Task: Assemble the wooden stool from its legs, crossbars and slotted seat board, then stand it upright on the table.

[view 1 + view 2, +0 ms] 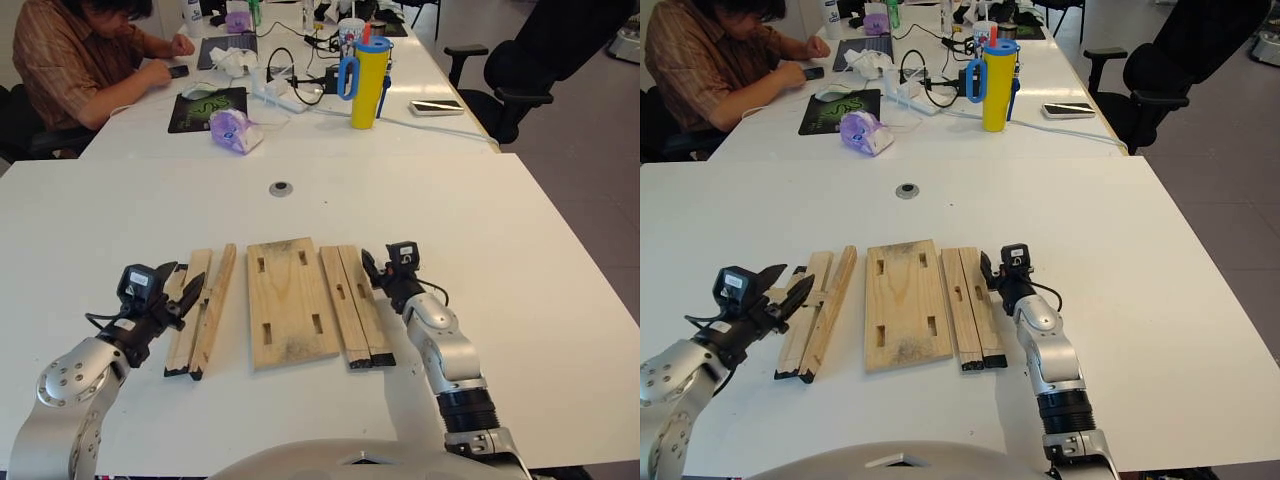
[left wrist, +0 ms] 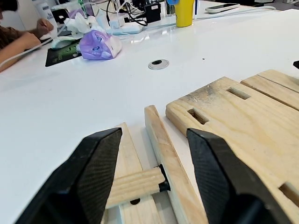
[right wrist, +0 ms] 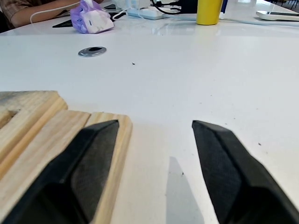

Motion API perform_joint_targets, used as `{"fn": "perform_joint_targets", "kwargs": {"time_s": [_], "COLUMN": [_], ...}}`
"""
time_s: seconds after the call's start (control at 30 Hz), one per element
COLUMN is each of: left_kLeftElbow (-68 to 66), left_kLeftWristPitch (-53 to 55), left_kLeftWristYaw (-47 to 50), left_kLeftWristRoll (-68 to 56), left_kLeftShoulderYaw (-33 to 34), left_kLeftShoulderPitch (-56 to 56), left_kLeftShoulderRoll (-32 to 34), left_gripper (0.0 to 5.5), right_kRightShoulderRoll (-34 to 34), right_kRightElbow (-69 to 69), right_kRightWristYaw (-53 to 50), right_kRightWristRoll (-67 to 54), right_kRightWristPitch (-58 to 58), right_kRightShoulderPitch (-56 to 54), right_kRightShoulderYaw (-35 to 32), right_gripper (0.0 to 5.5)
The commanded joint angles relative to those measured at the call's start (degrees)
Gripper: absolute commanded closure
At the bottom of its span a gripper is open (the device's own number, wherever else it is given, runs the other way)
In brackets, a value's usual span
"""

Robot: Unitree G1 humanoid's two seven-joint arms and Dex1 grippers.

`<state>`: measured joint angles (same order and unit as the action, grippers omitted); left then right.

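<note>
Your left gripper (image 2: 155,135) is released, with its fingers partly open, and it hangs low over the left pair of leg pieces (image 1: 203,305); between the fingers you see one long piece and a short crossbar (image 2: 135,185) lying across it. Your right gripper (image 3: 155,125) is released too, with one finger above the outer edge of the right pair of leg pieces (image 1: 357,305) and the other above the bare table (image 1: 520,230). The slotted seat board (image 1: 292,303) lies flat between the two grippers, just beside both pairs.
</note>
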<state>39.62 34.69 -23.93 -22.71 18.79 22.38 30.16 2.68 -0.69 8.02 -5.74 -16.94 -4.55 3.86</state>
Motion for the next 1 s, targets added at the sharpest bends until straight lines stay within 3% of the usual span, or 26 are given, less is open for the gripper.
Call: {"fn": "perform_joint_targets", "kwargs": {"time_s": [0.03, 0.33, 0.57, 0.77, 1.0], "left_kLeftElbow": [1.79, 1.46, 1.70, -0.23, -2.82], "left_kLeftWristPitch": [9.16, 30.90, 38.92, 44.98, 50.61], "left_kLeftWristYaw": [-0.02, 2.10, 1.23, 0.48, 0.53], "left_kLeftWristRoll": [-2.92, -7.43, -9.54, -9.59, -10.27], "left_kLeftShoulderYaw": [0.66, -1.14, -1.71, -5.70, -10.30], "left_kLeftShoulderPitch": [-0.60, -8.64, -11.33, -16.16, -22.01], "left_kLeftShoulderRoll": [3.00, 7.70, 9.66, 13.45, 12.90], "left_gripper": [2.93, 2.93, 2.93, 2.93, 2.93], "right_kRightShoulderRoll": [-1.01, -1.45, -2.04, -3.52, -3.64], "right_kRightElbow": [0.23, 0.36, 0.14, 0.77, 0.78], "right_kRightWristYaw": [-1.06, -1.56, -2.35, -4.14, -4.41], "right_kRightWristRoll": [0.60, 1.27, 1.52, 1.32, 1.45], "right_kRightWristPitch": [0.28, -0.56, -0.82, -0.43, -0.78], "right_kRightShoulderPitch": [0.56, 1.39, 2.09, 2.73, 2.60], "right_kRightShoulderYaw": [0.17, 0.85, 1.07, 1.01, 1.02], "right_gripper": [2.59, 2.59, 2.59, 2.59, 2.59]}}
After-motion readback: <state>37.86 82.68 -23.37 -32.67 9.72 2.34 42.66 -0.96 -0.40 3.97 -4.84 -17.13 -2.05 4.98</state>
